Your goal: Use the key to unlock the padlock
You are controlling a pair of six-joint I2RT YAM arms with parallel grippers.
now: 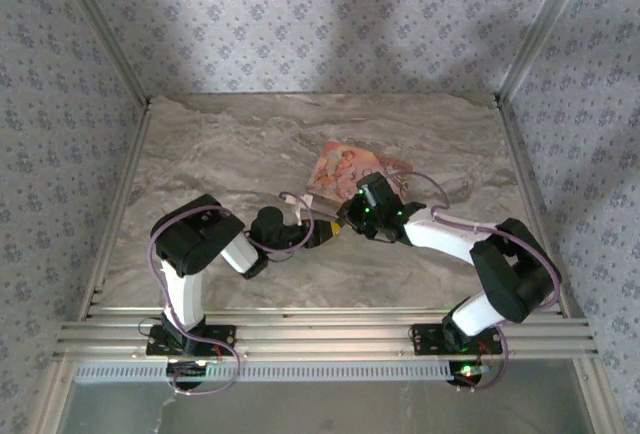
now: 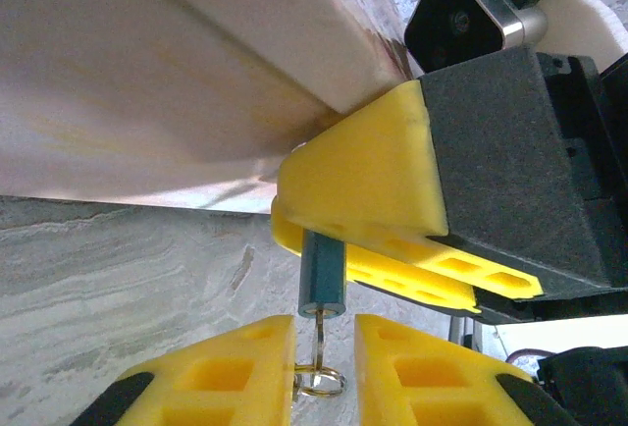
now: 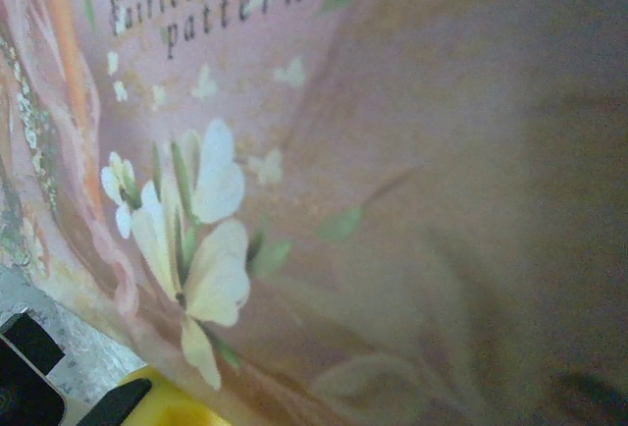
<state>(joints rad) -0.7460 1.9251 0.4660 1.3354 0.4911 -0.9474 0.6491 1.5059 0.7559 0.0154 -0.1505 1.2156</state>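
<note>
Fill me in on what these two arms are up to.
The right gripper clamps the small dark padlock beside the pink box. The key has its tip in the padlock's end, and the left gripper sits with a finger on either side of the key, gaps showing. Whether the lock has opened can't be seen.

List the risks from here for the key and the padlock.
The fingers of the left gripper flank the key with gaps either side; closing off-centre might tilt it away from the padlock. The right gripper pinches only one end of the padlock, so a turn may twist it loose. The pink box close behind could be bumped.
</note>
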